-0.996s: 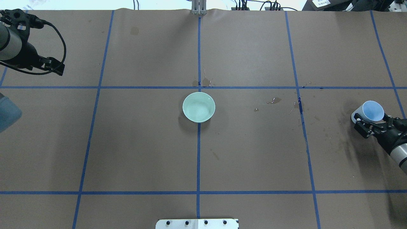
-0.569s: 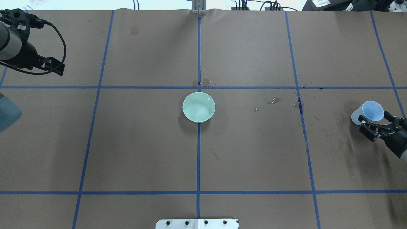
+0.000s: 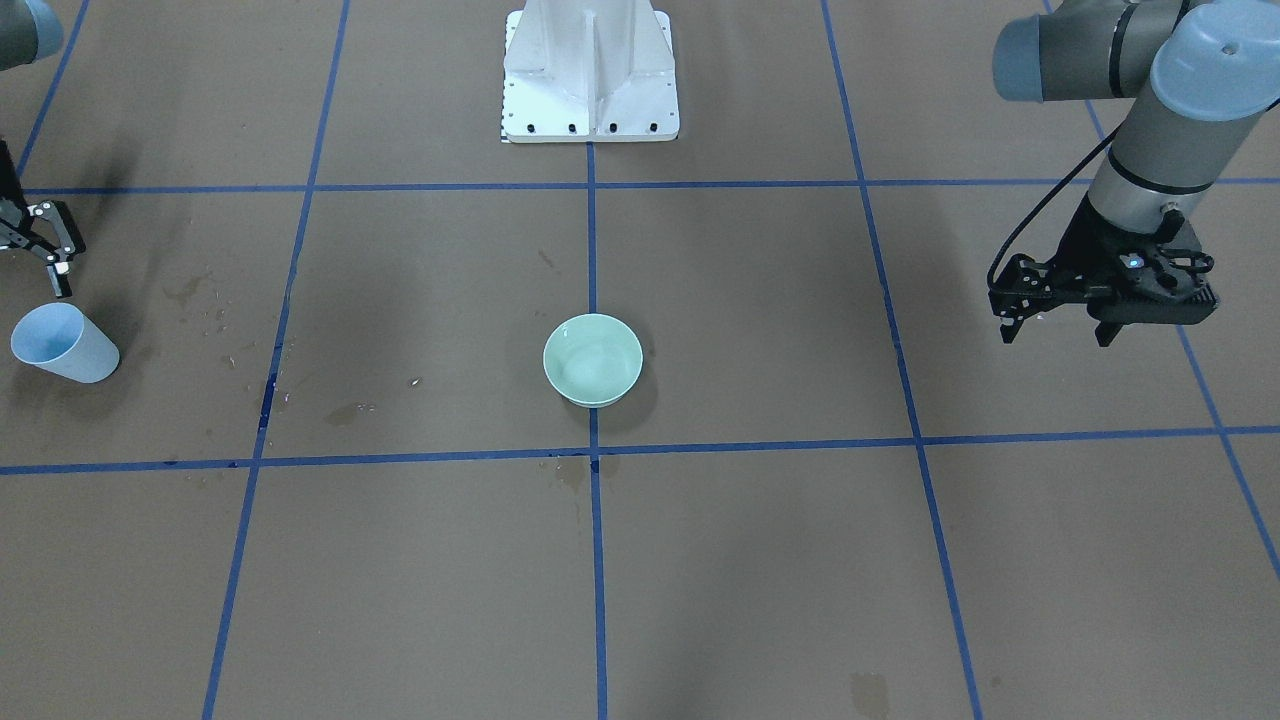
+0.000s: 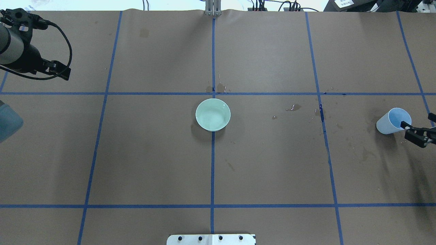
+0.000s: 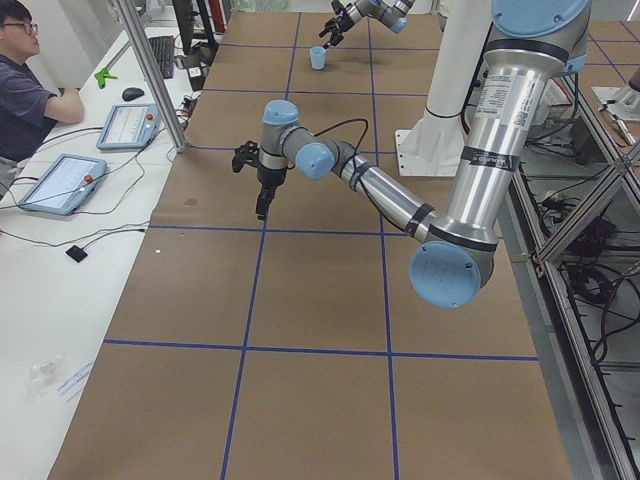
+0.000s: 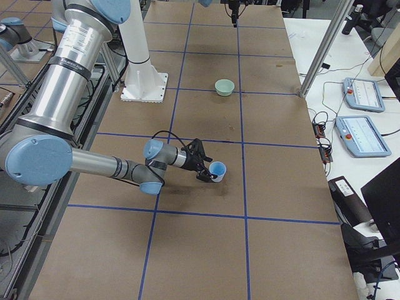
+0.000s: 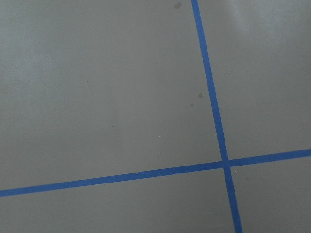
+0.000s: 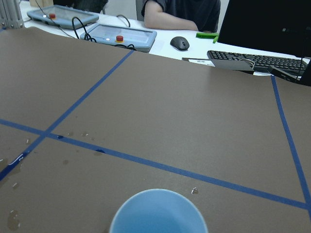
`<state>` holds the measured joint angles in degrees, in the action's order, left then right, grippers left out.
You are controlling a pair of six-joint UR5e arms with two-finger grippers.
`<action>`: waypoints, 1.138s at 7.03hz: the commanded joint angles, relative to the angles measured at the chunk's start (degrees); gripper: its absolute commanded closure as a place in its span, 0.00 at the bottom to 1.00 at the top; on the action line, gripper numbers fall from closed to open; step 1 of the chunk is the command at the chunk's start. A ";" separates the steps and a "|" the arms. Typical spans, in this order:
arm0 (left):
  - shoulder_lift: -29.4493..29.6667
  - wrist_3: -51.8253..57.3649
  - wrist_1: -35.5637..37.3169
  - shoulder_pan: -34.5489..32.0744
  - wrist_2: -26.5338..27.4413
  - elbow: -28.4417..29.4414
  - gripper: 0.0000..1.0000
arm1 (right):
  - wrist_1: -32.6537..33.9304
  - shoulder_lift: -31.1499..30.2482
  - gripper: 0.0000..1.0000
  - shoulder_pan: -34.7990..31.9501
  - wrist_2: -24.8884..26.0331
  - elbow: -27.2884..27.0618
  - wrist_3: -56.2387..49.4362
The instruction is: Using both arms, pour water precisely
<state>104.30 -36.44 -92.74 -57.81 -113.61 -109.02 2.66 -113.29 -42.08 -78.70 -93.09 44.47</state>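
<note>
A light blue cup [image 4: 393,120] stands upright at the table's right end; it also shows in the front view [image 3: 62,343] and at the bottom of the right wrist view [image 8: 158,213]. My right gripper [image 4: 414,134] is open and empty, just clear of the cup on its right, and shows in the front view [image 3: 45,250]. A pale green bowl [image 4: 213,114] sits at the table's centre, with faint glints inside. My left gripper [image 3: 1050,325] hangs open and empty above the far left of the table [image 4: 58,71]. No stream of water shows.
Dark wet stains [image 4: 294,108] and small drops [image 8: 194,191] mark the brown paper between bowl and cup. The white pedestal [image 3: 590,70] stands at the robot's side. An operator [image 5: 25,100] with tablets and a keyboard [image 8: 252,60] sits past the far edge.
My right gripper, which stood around the cup, has drawn back to the right and off it. The cup stays upright on the table. The left arm has barely moved.
</note>
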 commanded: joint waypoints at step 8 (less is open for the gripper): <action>20.37 -44.21 -20.12 20.80 2.34 15.28 0.00 | 78.82 24.59 0.00 -44.05 -55.25 -0.77 -46.64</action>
<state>119.93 -76.15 -111.00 -38.87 -111.27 -98.99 71.75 -90.97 -85.98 -134.16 -93.79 1.41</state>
